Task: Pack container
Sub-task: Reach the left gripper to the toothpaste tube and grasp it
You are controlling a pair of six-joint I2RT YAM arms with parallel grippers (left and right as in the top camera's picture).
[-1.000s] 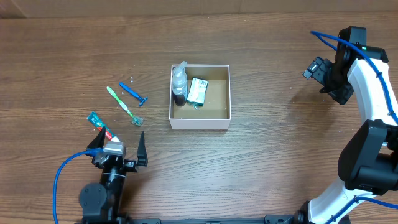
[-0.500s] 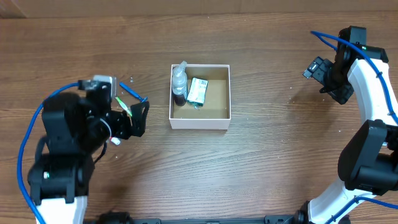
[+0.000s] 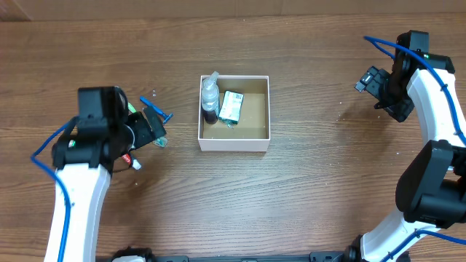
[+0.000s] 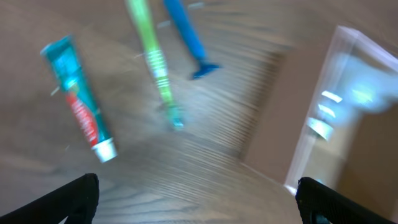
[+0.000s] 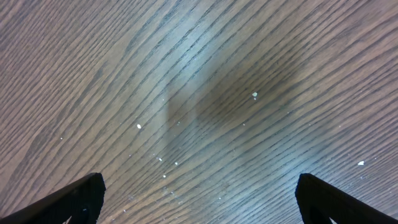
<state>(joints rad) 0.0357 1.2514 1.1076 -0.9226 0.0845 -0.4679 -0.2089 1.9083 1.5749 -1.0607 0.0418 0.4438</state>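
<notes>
- The shallow square cardboard container (image 3: 234,143), white outside and plain brown inside, is seen lidless near the middle of the wooden table (image 3: 306,196).
- Inside the container, a clear plastic bottle with dark contents (image 3: 210,98) is set against the left wall. A green-and-white packet (image 3: 231,106) is placed just beside it.
- Left of the container, a teal-and-red toothpaste tube (image 4: 79,102), a green toothbrush (image 4: 152,56) and a blue razor (image 4: 189,37) are left unpacked, near one another.
- The left gripper (image 4: 199,199) is held above these three, with its fingers spread wide and nothing between them.
- The right gripper (image 5: 199,196) is held well to the right of the container, its fingers likewise parted and empty.
- The container is judged light and fairly stiff, though its thin walls could be bent by a hard pinch, and it could be slid by a nudge.
- If steadying is needed, a hold is best taken over the rim at mid-wall.
</notes>
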